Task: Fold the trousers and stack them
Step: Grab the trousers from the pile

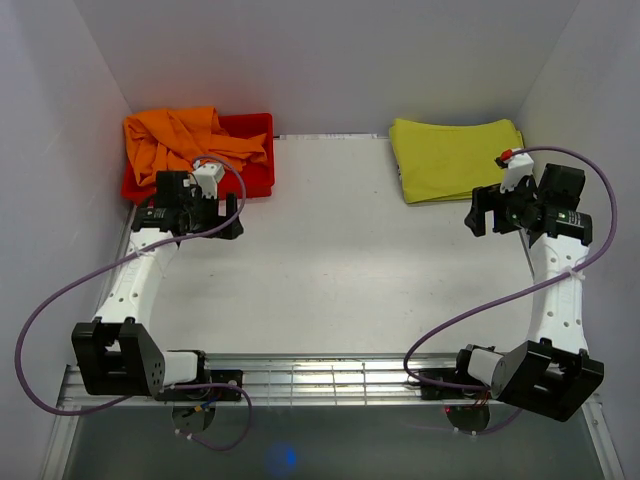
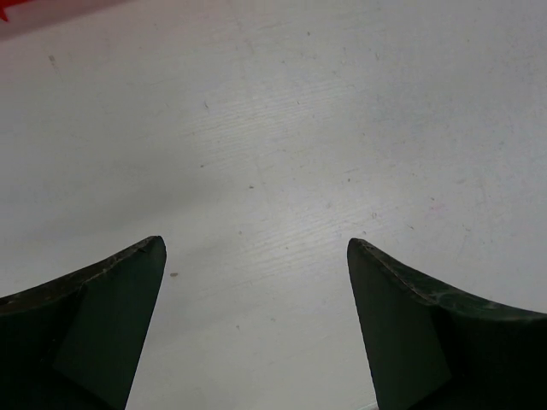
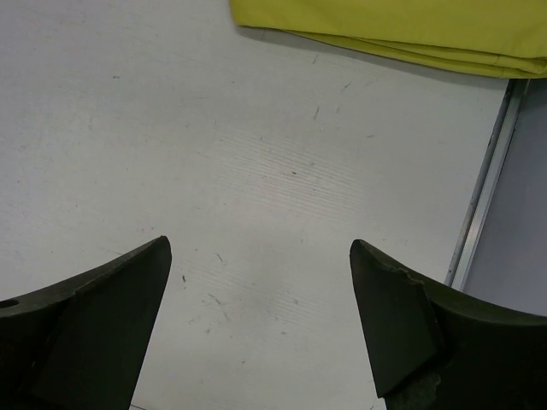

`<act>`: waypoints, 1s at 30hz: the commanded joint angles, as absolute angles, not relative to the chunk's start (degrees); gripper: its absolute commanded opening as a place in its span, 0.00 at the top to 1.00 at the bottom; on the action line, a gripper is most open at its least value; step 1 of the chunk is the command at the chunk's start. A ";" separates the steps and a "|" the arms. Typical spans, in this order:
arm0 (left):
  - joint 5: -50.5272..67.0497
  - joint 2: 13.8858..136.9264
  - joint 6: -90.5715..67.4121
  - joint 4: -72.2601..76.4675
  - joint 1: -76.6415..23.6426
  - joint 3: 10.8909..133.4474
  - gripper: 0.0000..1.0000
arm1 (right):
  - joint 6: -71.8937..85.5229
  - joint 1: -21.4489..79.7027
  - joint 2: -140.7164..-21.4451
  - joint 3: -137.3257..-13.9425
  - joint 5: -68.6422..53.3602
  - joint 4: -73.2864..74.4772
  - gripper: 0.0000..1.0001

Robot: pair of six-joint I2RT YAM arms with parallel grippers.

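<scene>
The left hand has its fingers spread wide with nothing between them but bare desk. A red sliver at the top corner of its wrist view is the only sign of the tray, which sits just beyond it. The right hand is spread the same way and equally empty. It hangs over bare surface near the desk's right edge, just short of the yellow-green folded cloth in the far right corner. The trousers lie as a crumpled orange heap on the red tray in the far left corner, with no leg or waistband laid out clearly, so folding has not begun. The main risk, as I judge it, comes from that heap. A pinch taken blindly would likely close on a bunch of several layers or a single loose fold, and the garment would come out as a twisted lump rather than spreading flat. A bite that goes too deep could also catch the tray rim and drag the tray across the desk. With the right hand well apart from the heap, a lone pull by the left hand could trail fabric over the desk's left edge. If the right hand sweeps across carelessly, it may snag the yellow-green cloth and disturb it.
</scene>
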State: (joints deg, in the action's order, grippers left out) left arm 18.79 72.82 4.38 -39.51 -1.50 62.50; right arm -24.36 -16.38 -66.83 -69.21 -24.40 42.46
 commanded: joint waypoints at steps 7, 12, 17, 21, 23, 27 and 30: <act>5.20 92.35 -4.73 -34.10 -1.14 91.98 0.02 | -23.81 -15.82 -68.11 -73.04 -23.73 42.19 0.10; -1.30 108.26 -7.47 -34.98 -0.88 113.26 0.02 | -23.73 -15.56 -68.55 -72.60 -23.29 42.18 0.10; -7.20 123.12 -10.72 -33.49 2.00 129.71 0.02 | -23.20 -15.29 -68.82 -72.42 -23.47 41.57 0.10; -8.44 127.52 -13.44 -25.96 4.74 129.29 0.02 | -21.98 -15.03 -69.17 -72.95 -23.82 40.96 0.10; -9.57 128.75 -13.36 -23.74 5.80 127.80 0.02 | -21.71 -15.12 -69.34 -72.95 -23.82 40.52 0.10; -13.00 133.05 -13.36 -20.66 7.64 127.00 0.02 | -21.53 -15.03 -70.13 -73.12 -23.56 39.73 0.10; -13.62 136.83 -11.78 -18.29 8.70 127.52 0.02 | -21.71 -15.03 -70.75 -72.95 -22.77 39.38 0.10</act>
